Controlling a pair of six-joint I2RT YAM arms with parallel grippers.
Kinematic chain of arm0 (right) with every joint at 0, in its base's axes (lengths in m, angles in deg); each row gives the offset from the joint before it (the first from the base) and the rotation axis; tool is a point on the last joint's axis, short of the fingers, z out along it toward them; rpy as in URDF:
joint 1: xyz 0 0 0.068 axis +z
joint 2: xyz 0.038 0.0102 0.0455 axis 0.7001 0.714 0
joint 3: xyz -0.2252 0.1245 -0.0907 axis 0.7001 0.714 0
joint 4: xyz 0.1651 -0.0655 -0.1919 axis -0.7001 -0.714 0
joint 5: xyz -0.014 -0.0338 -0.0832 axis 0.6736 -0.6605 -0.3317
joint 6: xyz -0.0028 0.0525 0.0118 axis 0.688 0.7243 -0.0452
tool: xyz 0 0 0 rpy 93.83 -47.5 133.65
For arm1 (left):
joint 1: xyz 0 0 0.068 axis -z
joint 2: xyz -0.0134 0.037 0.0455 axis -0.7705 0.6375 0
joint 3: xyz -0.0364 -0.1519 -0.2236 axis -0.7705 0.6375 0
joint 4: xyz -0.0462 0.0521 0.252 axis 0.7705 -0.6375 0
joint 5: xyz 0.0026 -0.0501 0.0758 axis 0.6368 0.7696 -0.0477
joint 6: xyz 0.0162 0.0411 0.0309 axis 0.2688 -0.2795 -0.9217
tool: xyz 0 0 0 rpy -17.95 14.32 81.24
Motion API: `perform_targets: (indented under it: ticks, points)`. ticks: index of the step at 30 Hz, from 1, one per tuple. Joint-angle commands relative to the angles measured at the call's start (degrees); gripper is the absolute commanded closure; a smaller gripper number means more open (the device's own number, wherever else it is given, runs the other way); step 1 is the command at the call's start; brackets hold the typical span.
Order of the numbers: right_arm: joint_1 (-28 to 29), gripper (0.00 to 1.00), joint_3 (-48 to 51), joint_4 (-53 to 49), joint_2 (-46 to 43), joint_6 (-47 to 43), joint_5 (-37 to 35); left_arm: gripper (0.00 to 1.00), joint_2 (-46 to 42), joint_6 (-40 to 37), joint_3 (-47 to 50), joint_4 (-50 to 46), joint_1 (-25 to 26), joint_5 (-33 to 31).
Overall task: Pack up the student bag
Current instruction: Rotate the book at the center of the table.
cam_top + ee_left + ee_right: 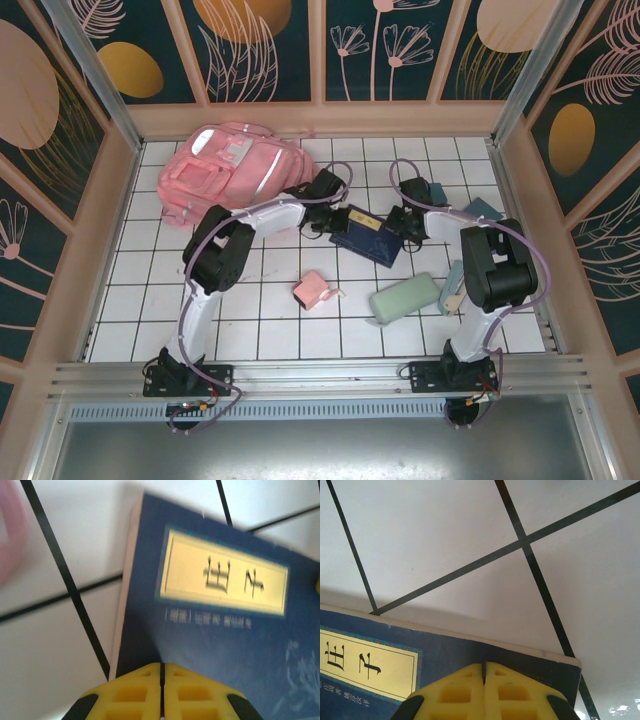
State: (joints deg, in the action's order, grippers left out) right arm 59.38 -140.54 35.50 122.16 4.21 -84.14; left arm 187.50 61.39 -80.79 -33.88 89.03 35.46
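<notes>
The student bag (225,165), a big soft pink backpack, lies at the back left of the tiled table, and its pink edge (9,535) blurs the left wrist view. A dark blue book (362,233) with a yellow title label lies between the arms. My left gripper (322,222) (162,664) is shut, its yellow tips over the book's cover (225,645) near the left edge. My right gripper (402,226) (484,663) is shut too, its tips on the cover (450,652) near the book's right corner. I see nothing pinched between either pair of jaws.
A small pink box-like pouch (312,291) sits at centre front. A pale green case (402,298) lies to its right, with a light teal and beige item (452,288) beside the right arm. A teal object (483,210) is at the far right. Wooden walls (320,118) ring the table.
</notes>
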Motion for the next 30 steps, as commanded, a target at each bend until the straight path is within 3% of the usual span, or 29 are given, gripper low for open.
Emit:
perform_targets:
  ticks: [1, 6, 12, 15, 22, 27, 30]
  points:
    - [0.63, 0.94, 0.82, -3.03, 0.44, 1.36, 3.23, 0.94, 5.47, -0.32, -5.33, -4.92, 0.04, -5.39]
    - [4.32, 0.93, 0.74, -3.38, 0.21, 2.44, 4.18, 0.98, 13.41, -1.72, -19.15, -12.29, -0.47, -14.58]
    - [10.32, 0.93, 0.17, -2.35, 0.97, 6.18, 5.81, 0.97, 22.16, -1.89, -35.16, -15.41, -3.01, -14.35]
    - [12.03, 0.93, -0.68, -2.22, 1.63, 7.03, 5.33, 0.94, 21.70, -1.97, -38.25, -15.31, -3.98, -12.34]
    - [11.21, 0.86, -3.63, -2.24, 0.53, 5.39, 5.21, 0.86, 10.61, -2.50, -30.39, -12.52, -4.45, -9.25]
    - [10.30, 0.75, -6.83, -2.83, -0.54, 4.58, 4.70, 0.78, -0.19, 0.01, -16.45, -5.87, -4.66, -5.59]
    - [9.28, 0.73, -7.60, -3.27, -0.34, 3.68, 3.49, 0.73, -4.64, 2.94, -8.33, -1.78, -4.95, -2.68]
